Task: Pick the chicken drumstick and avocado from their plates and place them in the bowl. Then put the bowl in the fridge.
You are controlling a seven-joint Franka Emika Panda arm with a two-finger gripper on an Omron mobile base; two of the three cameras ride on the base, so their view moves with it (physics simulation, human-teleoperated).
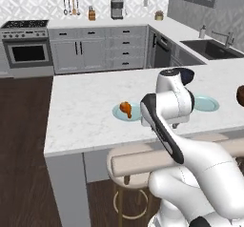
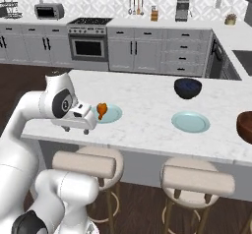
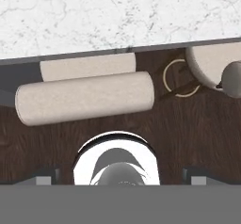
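Nothing done yet, by the look of it. Chicken drumstick [image 2: 102,110] sits on its plate [image 2: 112,114] near the counter's [image 1: 86,111] front edge, untouched. Second plate [image 2: 191,122] further along the same edge looks bare; the avocado can't be made out. Reddish-brown bowl [image 2: 245,126] is at the counter's far right, cut off by the frame; its inside can't be seen. Navy bowl [image 2: 187,87] sits toward the back edge. Gripper [image 2: 74,127] hangs over the front edge beside the drumstick plate, jaws wide apart, holding nothing, pointed down at a stool [image 3: 84,98]. Left: both picks, both drops, fridge run.
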